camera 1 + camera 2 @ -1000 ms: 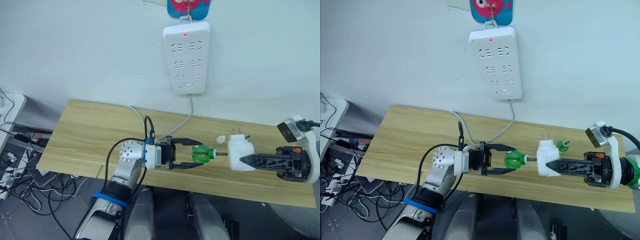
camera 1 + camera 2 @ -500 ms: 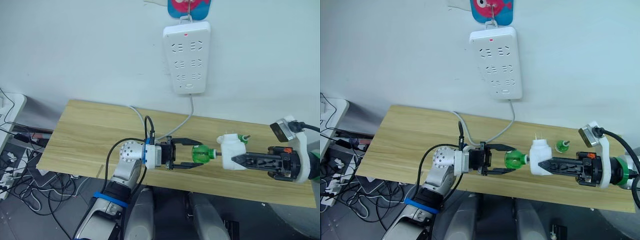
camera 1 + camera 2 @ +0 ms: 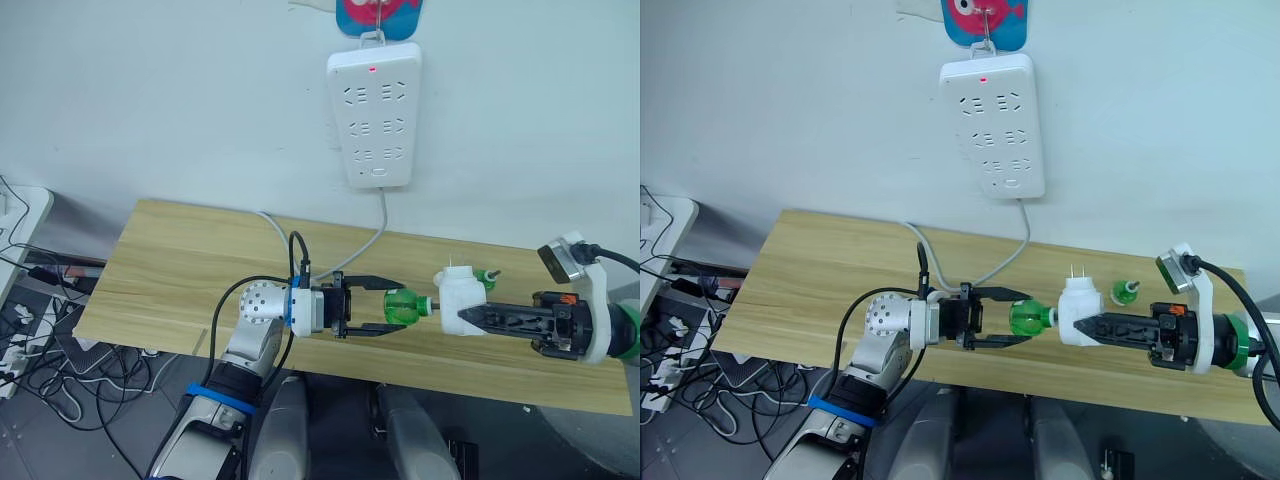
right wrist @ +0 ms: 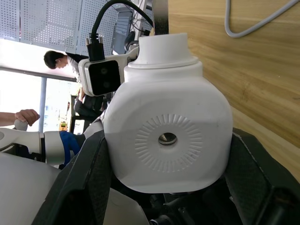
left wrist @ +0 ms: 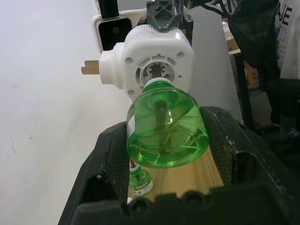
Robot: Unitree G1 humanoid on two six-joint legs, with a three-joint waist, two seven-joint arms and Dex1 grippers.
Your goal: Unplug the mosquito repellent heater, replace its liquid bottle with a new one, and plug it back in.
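Observation:
My left gripper is shut on a small translucent green bottle lying on its side, its dark wick pointing right. My right gripper is shut on the white mosquito repellent heater, prongs up, held well above the table. In the left wrist view the bottle has its neck at the round opening of the heater, with the wick inside. A second small green bottle stands on the table behind the heater. I cannot tell which bottle is the new one.
A white power strip hangs on the wall above the wooden table, with its cable trailing onto the tabletop. The table's left half is bare. Loose cables lie on the floor at the left. A person stands far off.
My right gripper carried the heater left to the held bottle. The gap between them closed and the wick went into the heater's opening. The left gripper stayed put.

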